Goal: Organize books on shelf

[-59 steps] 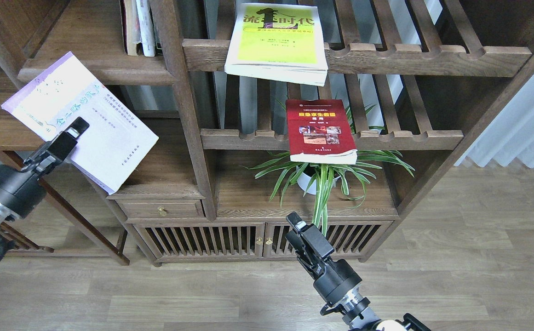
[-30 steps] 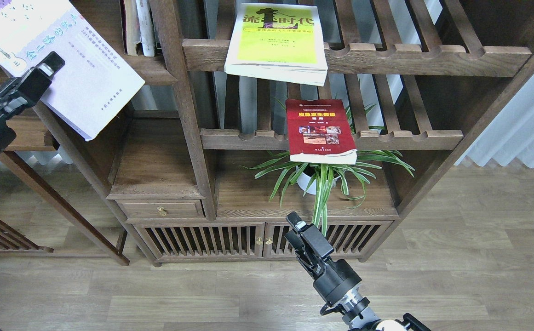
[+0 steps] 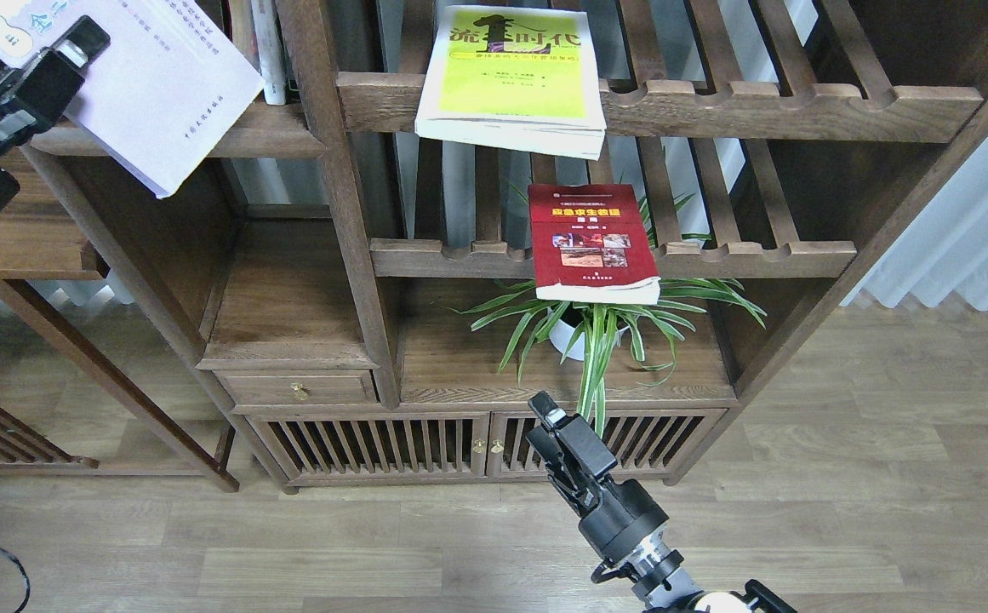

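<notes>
The pale lavender-white book (image 3: 162, 85) is in my left pincer (image 3: 77, 42), up in the top left corner. My black fingers pinch its flat, smooth cover near one edge. The book tilts, and its low corner hangs past the rounded front edge of the dark brown wooden shelf (image 3: 264, 140) just under my pincer. Some thin books (image 3: 259, 42) stand on that shelf, right of my pincer.

Far to the right, the yellow-green book (image 3: 512, 81) lies flat on a rack of wooden slats (image 3: 766, 106) with a wavy front rail. Below it, the dark red book (image 3: 593, 243) lies on a lower rack (image 3: 749, 251), above a green plant (image 3: 604, 328) with long thin leaves.

My right pincer (image 3: 549, 426) is low, holds nothing, and its fingers sit close together.
</notes>
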Available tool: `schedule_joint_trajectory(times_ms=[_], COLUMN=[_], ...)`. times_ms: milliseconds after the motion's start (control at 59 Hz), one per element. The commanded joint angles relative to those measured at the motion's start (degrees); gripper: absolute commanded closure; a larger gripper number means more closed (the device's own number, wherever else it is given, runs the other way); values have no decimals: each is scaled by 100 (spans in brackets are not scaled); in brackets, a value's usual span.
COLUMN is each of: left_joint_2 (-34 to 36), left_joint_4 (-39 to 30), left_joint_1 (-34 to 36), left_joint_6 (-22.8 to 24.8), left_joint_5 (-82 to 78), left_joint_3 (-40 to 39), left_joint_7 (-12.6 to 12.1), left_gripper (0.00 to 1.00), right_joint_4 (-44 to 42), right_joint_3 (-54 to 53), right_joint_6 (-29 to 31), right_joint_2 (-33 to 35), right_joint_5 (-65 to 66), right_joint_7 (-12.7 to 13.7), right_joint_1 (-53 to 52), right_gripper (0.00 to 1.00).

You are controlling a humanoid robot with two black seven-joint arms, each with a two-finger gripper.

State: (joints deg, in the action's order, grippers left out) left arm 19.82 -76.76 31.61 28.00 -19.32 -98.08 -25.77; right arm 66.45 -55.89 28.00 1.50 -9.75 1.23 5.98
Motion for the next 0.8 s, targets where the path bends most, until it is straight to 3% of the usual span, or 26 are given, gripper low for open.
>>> schedule_joint_trajectory(times_ms=[0,153,424,780], left_joint_2=[4,127,988,1235], left_joint_4=[73,100,100,205], left_joint_1=[223,267,425,653], left_joint_6=[0,0,0,0], left_joint_5=[-98,-213,-186,-230], left_joint_3=[-1,-1,26,87], left_joint_7=[-94,-112,-223,-223], left_gripper=[100,100,100,100], right_joint_4=[0,8,8,26], right_joint_3=[0,0,0,0], right_joint_6=[0,0,0,0], right_joint_2=[-1,-1,-1,-1], right_joint_5=[0,-9,-9,-9], right_joint_7=[0,0,0,0], right_joint_1=[0,0,0,-9], right_gripper=[2,2,2,2])
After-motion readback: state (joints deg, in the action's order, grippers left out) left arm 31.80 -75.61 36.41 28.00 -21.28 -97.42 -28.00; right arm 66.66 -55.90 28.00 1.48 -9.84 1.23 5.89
